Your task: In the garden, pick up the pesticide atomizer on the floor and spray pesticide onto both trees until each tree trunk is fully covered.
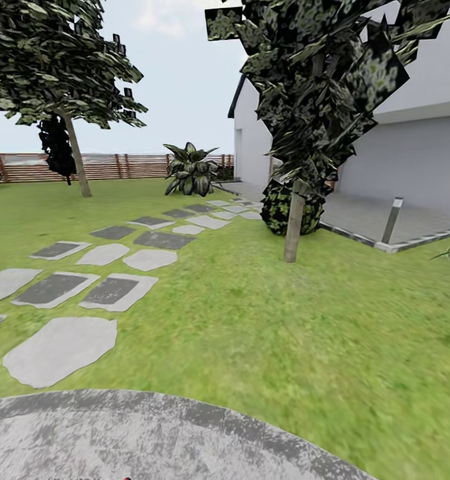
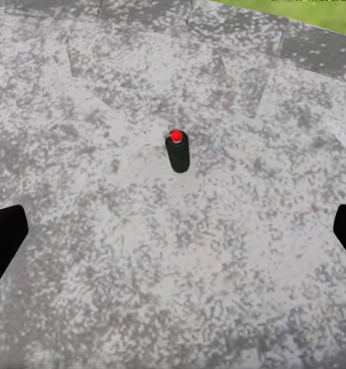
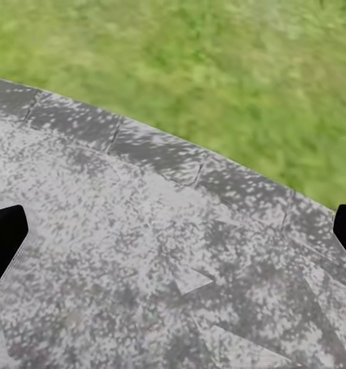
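1 pesticide atomizer upright on floor | 2 trees | left gripper fingers wide, empty | right gripper fingers wide, empty

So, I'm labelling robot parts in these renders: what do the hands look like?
Little of them is visible. In each wrist view, two plain black fingertips enter from opposite edges: the left hand and right hand look alike, flat matte black, blunt-ended, no markings or cables visible.

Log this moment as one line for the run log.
phase: approach | atomizer: upright on paving, untouched | left hand: open above it | right hand: open, empty
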Robot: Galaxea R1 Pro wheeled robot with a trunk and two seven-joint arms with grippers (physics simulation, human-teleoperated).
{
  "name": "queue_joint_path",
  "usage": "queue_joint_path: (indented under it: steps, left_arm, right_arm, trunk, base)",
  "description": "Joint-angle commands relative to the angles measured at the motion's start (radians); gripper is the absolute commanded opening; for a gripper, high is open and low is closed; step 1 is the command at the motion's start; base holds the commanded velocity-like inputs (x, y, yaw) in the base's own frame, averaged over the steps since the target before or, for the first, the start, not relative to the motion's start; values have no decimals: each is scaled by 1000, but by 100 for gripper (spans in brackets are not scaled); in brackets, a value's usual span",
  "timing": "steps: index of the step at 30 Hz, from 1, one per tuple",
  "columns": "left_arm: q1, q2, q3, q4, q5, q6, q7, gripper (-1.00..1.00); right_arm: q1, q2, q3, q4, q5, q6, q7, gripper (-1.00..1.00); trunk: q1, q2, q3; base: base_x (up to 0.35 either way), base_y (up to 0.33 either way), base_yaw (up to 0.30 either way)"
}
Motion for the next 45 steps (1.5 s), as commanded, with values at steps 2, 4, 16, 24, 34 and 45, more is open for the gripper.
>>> queue_joint_path:
  steps: [2,4,16,24,34,45]
  left_arm:
    - [-1,0,-1,1,6,-3,0,100]
    - [-1,0,0,1,6,-3,0,100]
    - [-1,0,0,1,6,-3,0,100]
    - [-1,0,0,1,6,-3,0,100]
    - [-1,1,0,1,6,-3,0,100]
    - [0,0,1,1,6,-3,0,100]
  right_arm:
    - [0,0,0,0,1,-3,0,100]
    - [0,0,1,0,1,-3,0,100]
    - [0,0,1,0,1,-3,0,100]
    - [0,0,1,0,1,-3,0,100]
    - [0,0,1,1,1,-3,0,100]
    - [0,0,1,2,1,-3,0,100]
  trunk:
    - [0,-1,-1]
    - [0,-1,-1]
    - [0,-1,-1]
    - [0,-1,-1]
    - [0,-1,-1]
    - [0,-1,-1]
  base:
    - [125,-132,276]
    - [144,-181,276]
    - [162,-232,276]
    - [164,-239,276]
    - [164,-239,276]
    - [165,-239,276]
